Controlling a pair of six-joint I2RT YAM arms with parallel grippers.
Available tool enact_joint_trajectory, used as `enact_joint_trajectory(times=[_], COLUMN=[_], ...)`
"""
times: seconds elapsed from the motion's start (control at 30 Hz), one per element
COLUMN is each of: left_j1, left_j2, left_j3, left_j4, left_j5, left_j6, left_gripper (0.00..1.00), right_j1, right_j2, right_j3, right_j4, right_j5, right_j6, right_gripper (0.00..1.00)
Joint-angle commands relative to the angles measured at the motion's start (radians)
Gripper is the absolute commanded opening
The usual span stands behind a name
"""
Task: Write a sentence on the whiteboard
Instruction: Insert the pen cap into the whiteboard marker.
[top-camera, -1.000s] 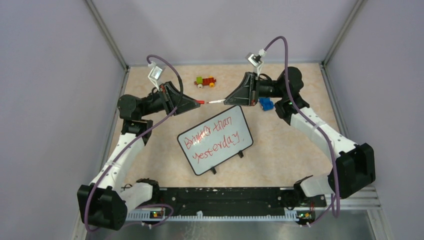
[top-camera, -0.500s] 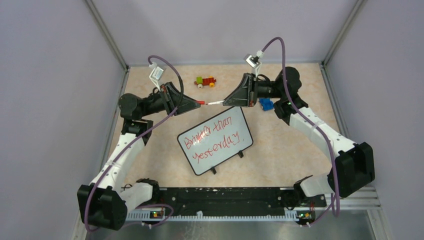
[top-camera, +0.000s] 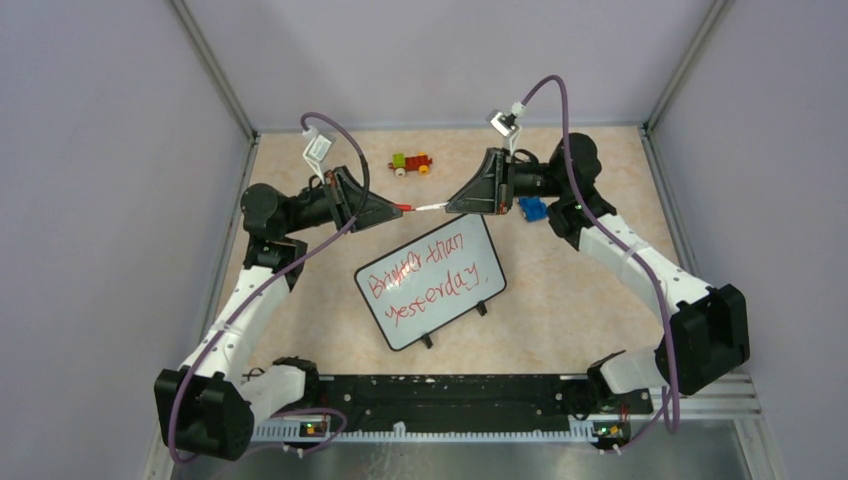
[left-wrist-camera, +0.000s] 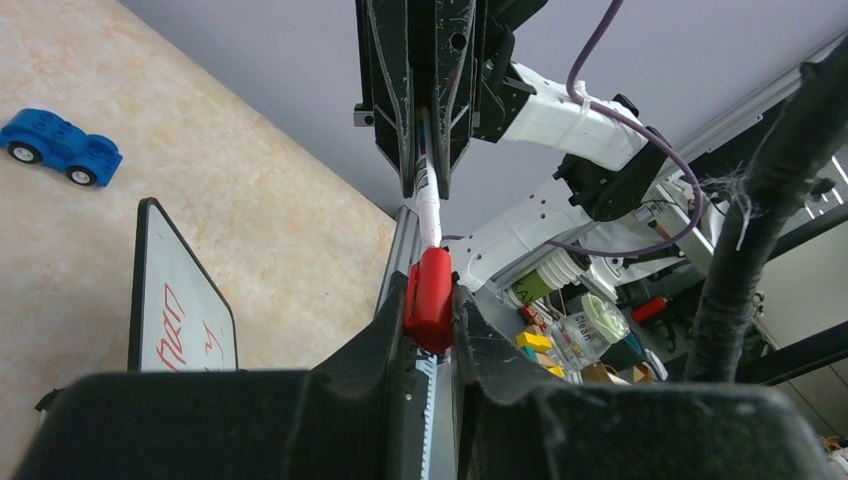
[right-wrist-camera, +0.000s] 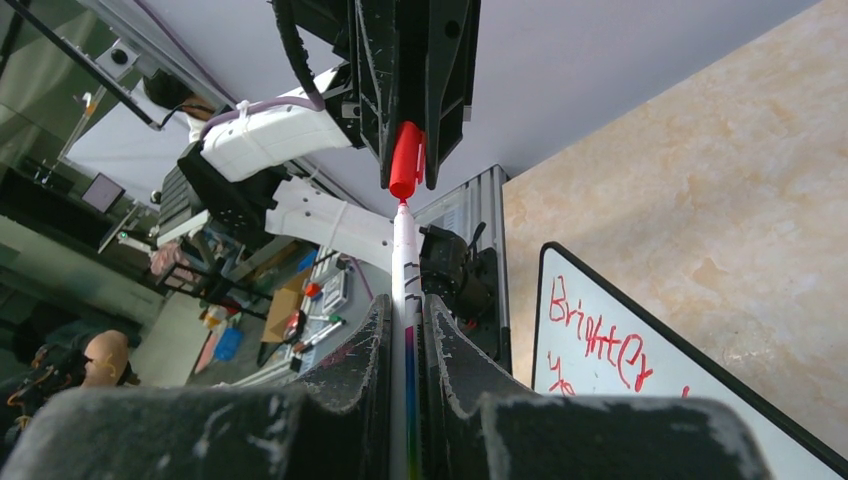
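The whiteboard (top-camera: 430, 282) stands tilted on black clip feet at the table's middle. The red sentence (top-camera: 425, 275) fills it in two lines, "Brighter than yesterday". Parts of the board show in the left wrist view (left-wrist-camera: 170, 300) and the right wrist view (right-wrist-camera: 640, 360). My left gripper (top-camera: 397, 206) (left-wrist-camera: 432, 305) is shut on the red marker cap (left-wrist-camera: 430, 298) (right-wrist-camera: 404, 160). My right gripper (top-camera: 448, 205) (right-wrist-camera: 405, 315) is shut on the white marker (right-wrist-camera: 405, 270) (top-camera: 432, 205). Both hold them level above the board's far edge, facing each other. The marker's tip is at the cap's mouth.
A red, green and yellow toy train (top-camera: 411, 163) sits on the table behind the grippers. A blue toy car (top-camera: 531, 208) (left-wrist-camera: 60, 147) lies under the right wrist. Purple walls with metal corner posts close in the table on three sides.
Almost nothing. The left arm has sunk slightly. The board has not moved.
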Motion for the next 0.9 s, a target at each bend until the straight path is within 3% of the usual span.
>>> enact_joint_trajectory(times=[0.0,0.57,0.7,0.87], left_j1=[-0.008,-0.034,-0.034,-0.034], left_j2=[-0.017,-0.005,0.013,0.028], left_j3=[0.005,-0.001,0.066,0.078], left_j4=[0.0,-0.038,-0.164,-0.137], left_j5=[0.003,-0.019,-0.048,-0.058], left_j6=[0.031,0.055,0.137,0.106], left_gripper=[0.0,0.0,0.0,0.0], right_j1=[0.012,0.028,0.045,0.068], right_j2=[-0.006,0.019,0.03,0.047], right_j3=[0.055,0.084,0.095,0.102], right_j4=[0.015,-0.019,-0.045,-0.056], right_j5=[0.01,0.038,0.069,0.118], right_j6=[-0.021,-0.05,-0.075,-0.091], right_gripper=[0.0,0.0,0.0,0.0])
